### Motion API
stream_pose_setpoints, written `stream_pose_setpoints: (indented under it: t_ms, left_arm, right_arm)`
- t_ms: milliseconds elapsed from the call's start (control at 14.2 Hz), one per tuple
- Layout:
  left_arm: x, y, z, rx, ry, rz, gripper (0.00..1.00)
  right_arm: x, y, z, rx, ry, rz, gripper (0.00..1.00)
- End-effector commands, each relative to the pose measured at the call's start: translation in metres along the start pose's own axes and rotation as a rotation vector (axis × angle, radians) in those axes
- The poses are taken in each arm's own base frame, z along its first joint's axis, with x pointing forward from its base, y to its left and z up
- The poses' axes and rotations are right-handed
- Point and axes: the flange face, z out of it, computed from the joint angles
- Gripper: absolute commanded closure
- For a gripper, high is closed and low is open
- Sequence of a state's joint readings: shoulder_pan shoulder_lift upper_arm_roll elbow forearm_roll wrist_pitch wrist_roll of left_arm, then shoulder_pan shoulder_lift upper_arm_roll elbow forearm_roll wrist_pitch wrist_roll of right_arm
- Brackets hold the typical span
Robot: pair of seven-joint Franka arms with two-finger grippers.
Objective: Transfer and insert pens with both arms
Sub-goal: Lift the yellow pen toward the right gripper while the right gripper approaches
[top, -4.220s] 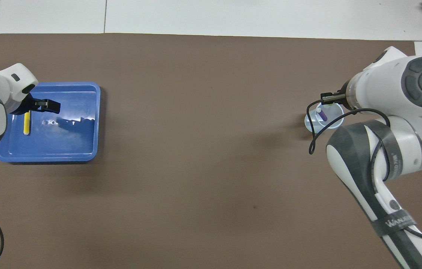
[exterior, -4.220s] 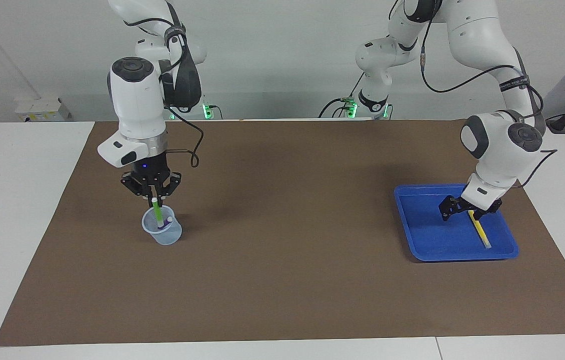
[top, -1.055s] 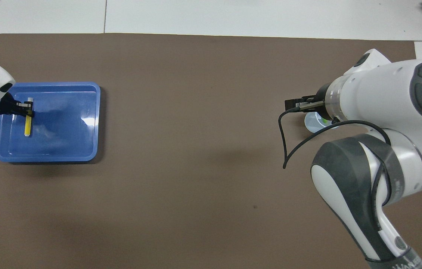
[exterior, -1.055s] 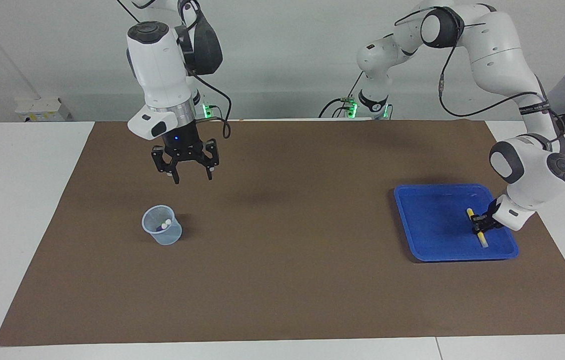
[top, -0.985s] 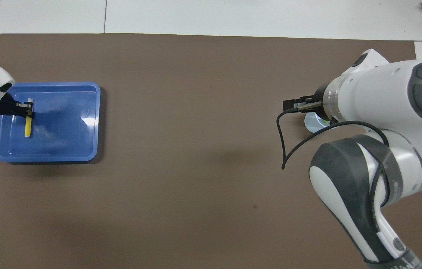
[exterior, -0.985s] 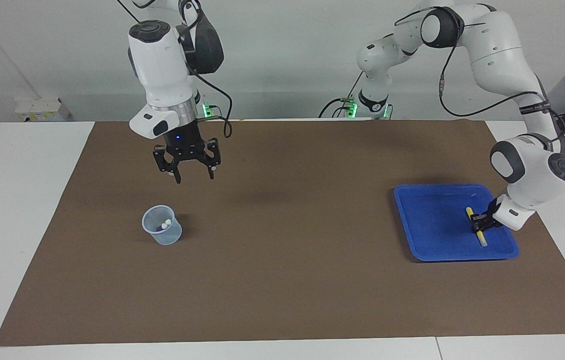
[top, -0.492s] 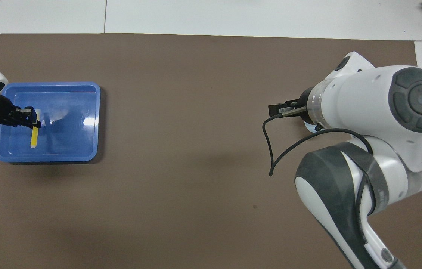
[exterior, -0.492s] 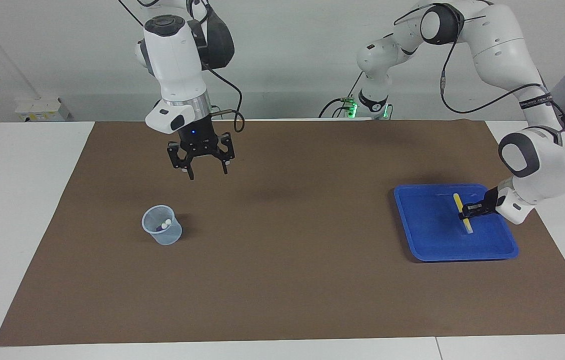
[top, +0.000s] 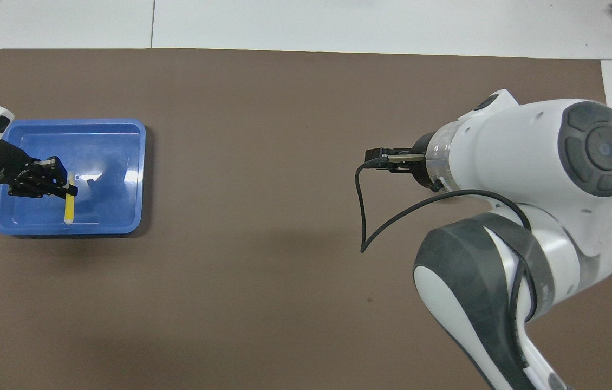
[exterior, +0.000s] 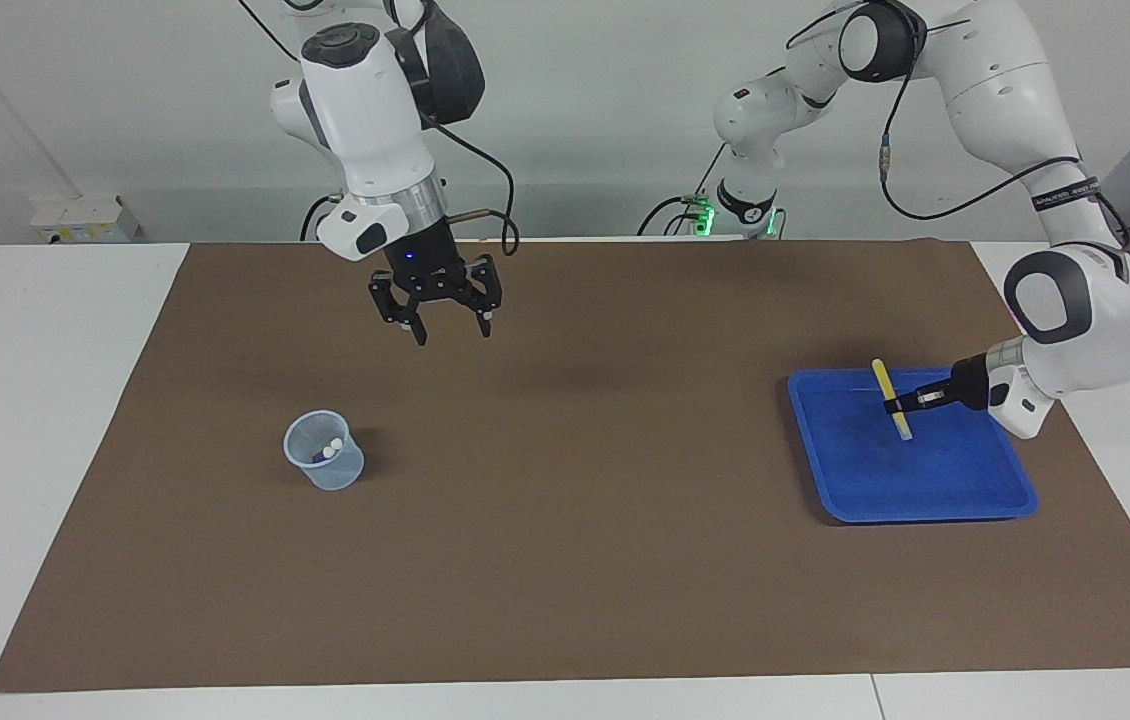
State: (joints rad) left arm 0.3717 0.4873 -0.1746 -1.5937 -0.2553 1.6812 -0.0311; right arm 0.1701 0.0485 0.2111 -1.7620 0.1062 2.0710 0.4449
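A yellow pen [exterior: 881,377] hangs tilted just above the blue tray [exterior: 960,475], with my left gripper [exterior: 893,403] shut on its middle. From overhead the same pen [top: 69,208] sticks out of the left gripper [top: 67,186] over the tray [top: 114,208]. A clear plastic cup [exterior: 325,468] stands toward the right arm's end of the table. Two pens [exterior: 330,447] sit in it with their whitish caps up. My right gripper [exterior: 452,335] hangs open and empty high over the mat, between the cup and the table's middle. In the overhead view the right arm's wrist [top: 506,146] hides the cup.
A brown mat [exterior: 575,560] covers most of the white table. The right arm's black cable [top: 363,216] loops down beside its wrist. Grey boxes [exterior: 85,218] stand at the table's robot-side corner by the right arm.
The left gripper has lifted the yellow pen off the tray floor and carried it toward the table's middle. The right gripper, now open, has moved away from the cup toward the middle.
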Motion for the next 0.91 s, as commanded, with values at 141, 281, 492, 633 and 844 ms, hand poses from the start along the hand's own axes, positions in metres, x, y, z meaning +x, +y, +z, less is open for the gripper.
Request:
stream_pose_setpoints:
  t_ms: [141, 281, 492, 633, 844]
  left_arm:
    - [-0.015, 0.023, -0.004, -0.091, -0.063, -0.154, 1.0]
    - [-0.018, 0.031, -0.004, -0.125, -0.09, -0.212, 1.0]
    - [-0.021, 0.05, 0.001, -0.175, -0.127, -0.319, 1.0]
    - [-0.024, 0.067, 0.004, -0.212, -0.159, -0.402, 1.0]
    - [-0.028, 0.09, 0.009, -0.273, -0.207, -0.482, 1.0]
  right_arm:
    - [-0.009, -0.033, -0.001, 0.129, 0.02, 0.242, 0.14]
    - [-0.014, -0.045, 0.001, 0.146, 0.025, 0.304, 0.14]
    - [-0.02, -0.07, 0.009, 0.238, 0.026, 0.475, 0.14]
    - [-0.025, -0.09, 0.019, 0.29, 0.049, 0.521, 0.14]
    - [-0.028, -0.106, 0.033, 0.329, 0.066, 0.53, 0.14]
